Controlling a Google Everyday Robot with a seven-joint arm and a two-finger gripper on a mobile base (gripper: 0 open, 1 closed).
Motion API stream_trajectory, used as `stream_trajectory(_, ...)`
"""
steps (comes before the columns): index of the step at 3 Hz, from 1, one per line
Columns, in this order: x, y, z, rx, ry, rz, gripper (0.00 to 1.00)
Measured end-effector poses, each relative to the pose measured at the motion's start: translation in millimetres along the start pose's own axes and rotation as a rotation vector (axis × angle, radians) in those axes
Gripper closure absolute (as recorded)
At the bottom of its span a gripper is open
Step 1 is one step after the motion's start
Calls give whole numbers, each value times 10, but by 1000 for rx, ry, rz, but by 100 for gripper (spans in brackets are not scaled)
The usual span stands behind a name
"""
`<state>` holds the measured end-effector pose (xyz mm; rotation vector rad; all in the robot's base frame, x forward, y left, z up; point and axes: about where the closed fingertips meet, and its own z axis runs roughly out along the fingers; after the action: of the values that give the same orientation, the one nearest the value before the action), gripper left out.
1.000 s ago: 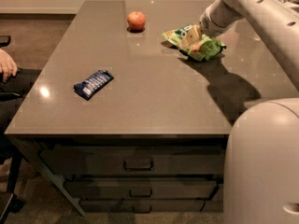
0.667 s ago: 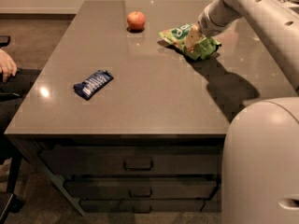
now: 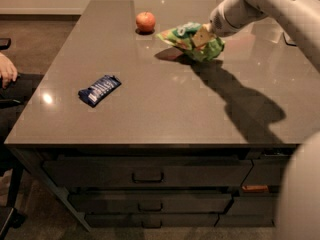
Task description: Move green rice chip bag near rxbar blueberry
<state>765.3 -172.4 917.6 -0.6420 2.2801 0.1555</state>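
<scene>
The green rice chip bag [image 3: 189, 39] is held in the air just above the far part of the grey table [image 3: 165, 104], casting a shadow under it. My gripper [image 3: 204, 36] is shut on the bag's right side, with the arm reaching in from the upper right. The rxbar blueberry [image 3: 99, 89], a dark blue bar with white lettering, lies flat near the table's left front, well to the left of and nearer than the bag.
A red apple [image 3: 145, 21] sits at the back of the table, left of the bag. A person's hand [image 3: 7, 70] rests at the left edge. Drawers [image 3: 147, 174] run under the table front. My white body [image 3: 300, 194] fills the lower right corner.
The gripper has lifted the bag off the table and carried it a little to the left and toward the front. The bar and apple have not moved.
</scene>
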Motion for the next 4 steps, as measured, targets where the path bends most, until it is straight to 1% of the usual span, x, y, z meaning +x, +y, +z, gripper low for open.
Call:
stream_trajectory(1, -28, 399, -180, -49, -63, -43, 100)
stream_trajectory(2, -47, 1064, -295, -140, -82, -144, 100)
stream_trajectory(3, -50, 1429, -320, -199, -73, -222, 100)
stream_trajectory(4, -40, 1766, -353, -286, -66, -321, 100)
